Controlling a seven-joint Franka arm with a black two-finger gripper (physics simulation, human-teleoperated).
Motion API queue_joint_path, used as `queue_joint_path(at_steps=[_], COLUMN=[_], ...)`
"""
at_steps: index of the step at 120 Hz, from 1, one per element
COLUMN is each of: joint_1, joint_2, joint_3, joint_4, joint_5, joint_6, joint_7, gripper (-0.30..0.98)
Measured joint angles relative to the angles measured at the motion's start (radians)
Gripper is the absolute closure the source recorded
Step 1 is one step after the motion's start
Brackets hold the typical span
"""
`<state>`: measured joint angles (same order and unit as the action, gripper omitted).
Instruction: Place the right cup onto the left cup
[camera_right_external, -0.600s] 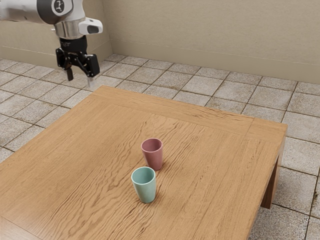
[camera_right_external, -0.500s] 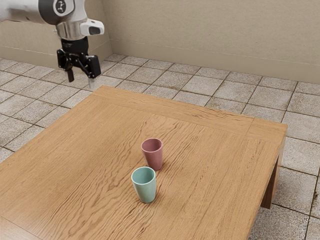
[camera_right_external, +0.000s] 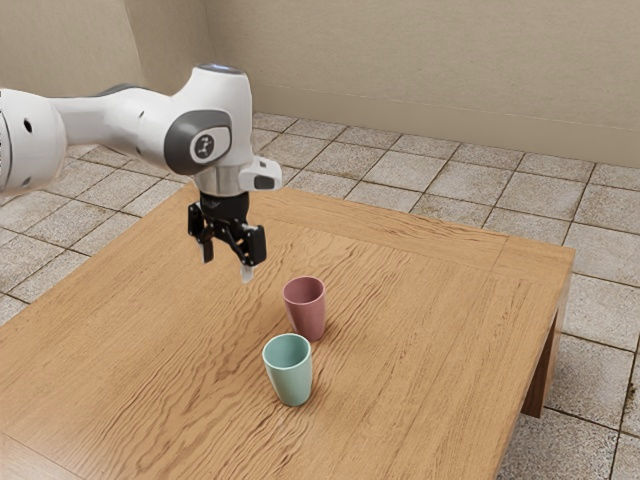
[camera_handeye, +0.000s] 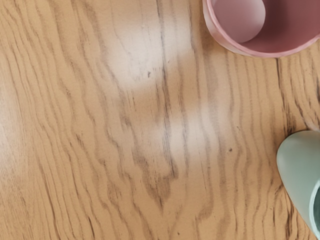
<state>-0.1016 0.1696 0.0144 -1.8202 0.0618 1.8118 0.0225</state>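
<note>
My gripper (camera_right_external: 228, 268) hangs above the table on the exterior view's left of both cups, its two fingers apart with nothing between them. The pink cup (camera_right_external: 306, 311) stands upright on the table, its mouth up. Close to it, nearer the exterior camera, the teal cup (camera_right_external: 289, 372) also stands upright. In the wrist view the pink cup (camera_handeye: 225, 35) shows its rim and part of its inside, and the teal cup (camera_handeye: 299, 165) shows its outer side and a bit of rim.
The wooden table (camera_right_external: 170, 350) extends around the cups, with its far edge toward the wall. A tiled floor (camera_right_external: 590, 270) lies beyond it, and the arm reaches in from the exterior view's left.
My hand has moved toward the exterior view's right and lower, from beyond the table's far left corner to near the pink cup. Both cups have stayed put.
</note>
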Motion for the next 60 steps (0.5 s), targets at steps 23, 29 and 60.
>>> queue_joint_path(at_steps=[23, 29, 60], joint_1=[-0.085, -0.114, -0.154], joint_2=[-0.01, -0.011, -0.056], joint_3=[-0.011, -0.012, -0.011], joint_4=[-0.074, -0.079, -0.242], joint_5=[-0.001, -0.004, -0.011], joint_6=[0.098, 0.114, 0.215], joint_7=[-0.046, -0.06, -0.122], gripper=[0.0, 0.0, 0.0])
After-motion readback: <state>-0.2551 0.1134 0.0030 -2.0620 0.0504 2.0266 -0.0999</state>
